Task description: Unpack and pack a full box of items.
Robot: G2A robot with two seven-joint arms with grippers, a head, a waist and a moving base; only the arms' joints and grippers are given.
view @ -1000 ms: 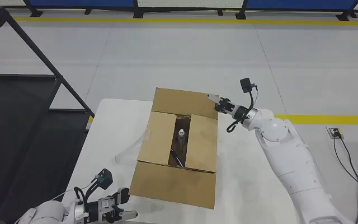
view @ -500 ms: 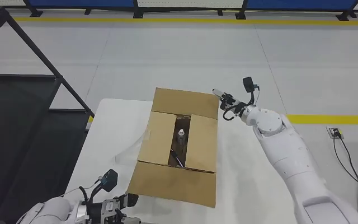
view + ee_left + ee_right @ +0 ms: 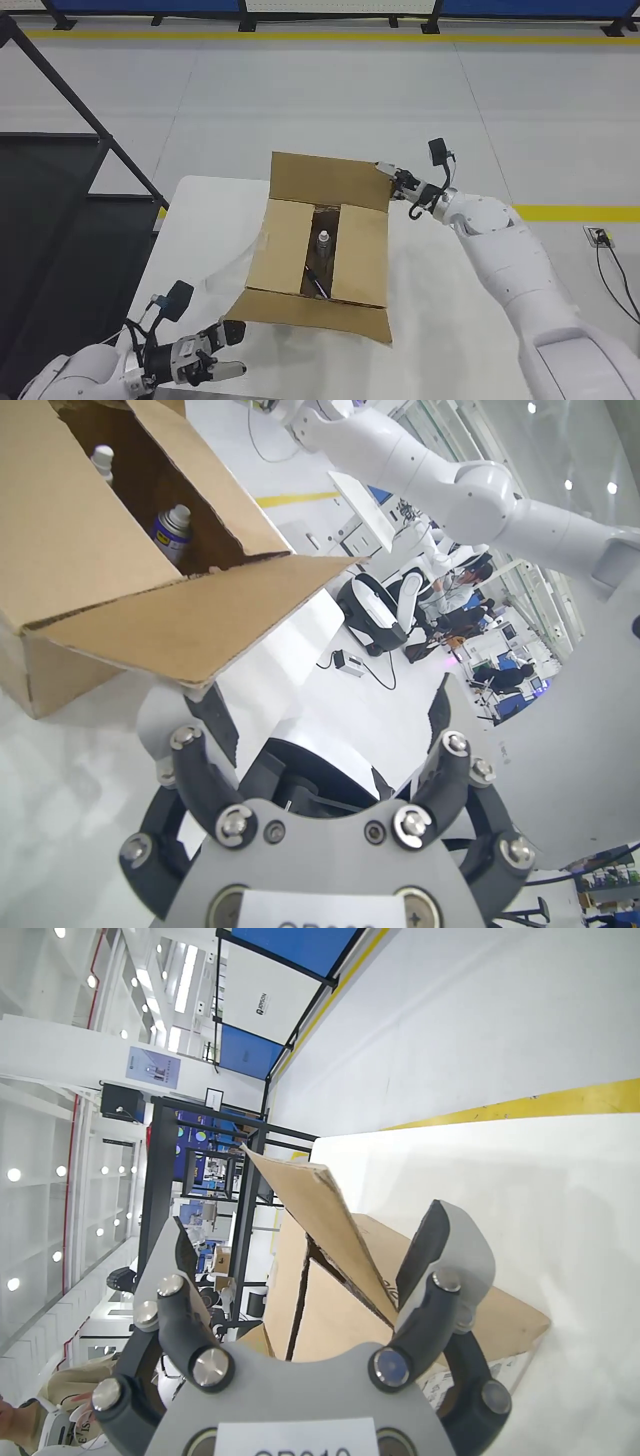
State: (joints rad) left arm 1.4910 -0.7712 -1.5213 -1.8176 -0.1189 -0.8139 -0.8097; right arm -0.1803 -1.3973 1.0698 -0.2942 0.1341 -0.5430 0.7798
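1 overhead, 2 wrists, common box (image 3: 285,245)

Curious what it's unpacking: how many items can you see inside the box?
2 in the box: a white-capped bottle at the far end, a spray can nearer the robot. Flaps cover much of the inside, so more may be hidden.

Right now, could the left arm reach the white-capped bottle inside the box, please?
Probably not: the left gripper sits by the near flap, and two side flaps leave just a narrow slot above the bottle.

near flap (image 3: 310,315) higher than before
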